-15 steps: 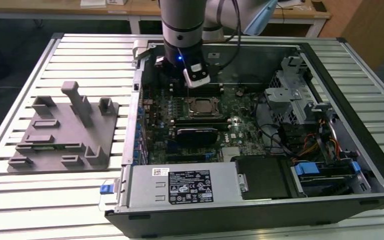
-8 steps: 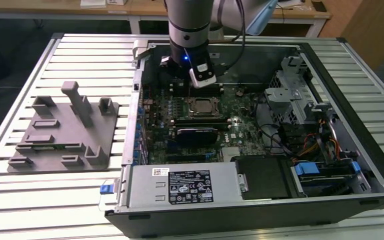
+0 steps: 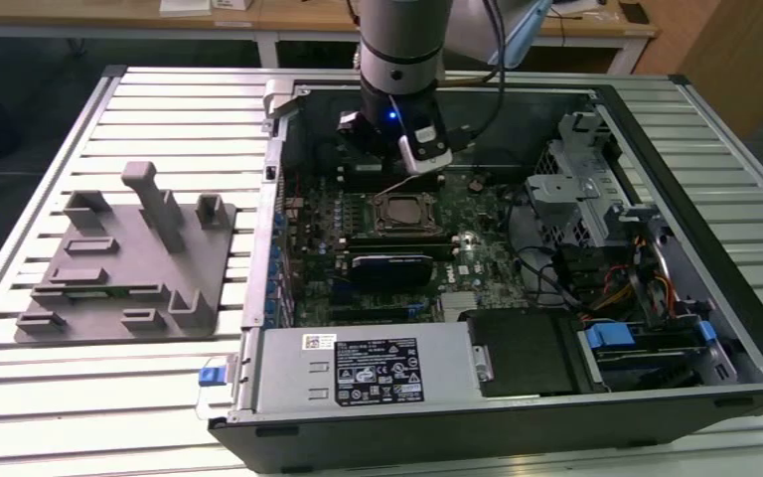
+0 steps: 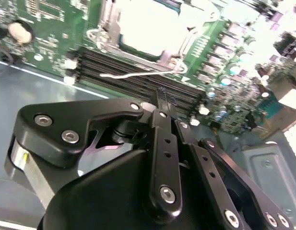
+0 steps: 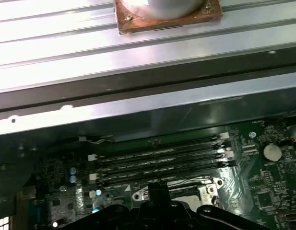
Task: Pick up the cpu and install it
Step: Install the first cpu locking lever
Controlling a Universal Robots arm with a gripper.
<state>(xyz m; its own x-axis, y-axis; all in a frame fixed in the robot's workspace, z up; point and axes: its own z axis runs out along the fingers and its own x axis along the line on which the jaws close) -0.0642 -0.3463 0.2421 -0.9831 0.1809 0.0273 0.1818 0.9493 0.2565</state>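
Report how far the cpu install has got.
Done, apparently: the cpu sits in its socket on the motherboard. In hand: nothing; the gripper is shut, empty, hovering beside the socket. Left: the wire lever looks raised, so the socket seems not yet latched.

Soft overhead light lies evenly over the slatted table (image 3: 130, 397) in the exterior view, while the inside of the computer case (image 3: 488, 437) is shaded. In the second wrist view, glare ahead of the gripper (image 4: 162, 96) whitens the cpu (image 4: 148, 24) (its top is blown out) and the motherboard (image 4: 219, 38) beside it.
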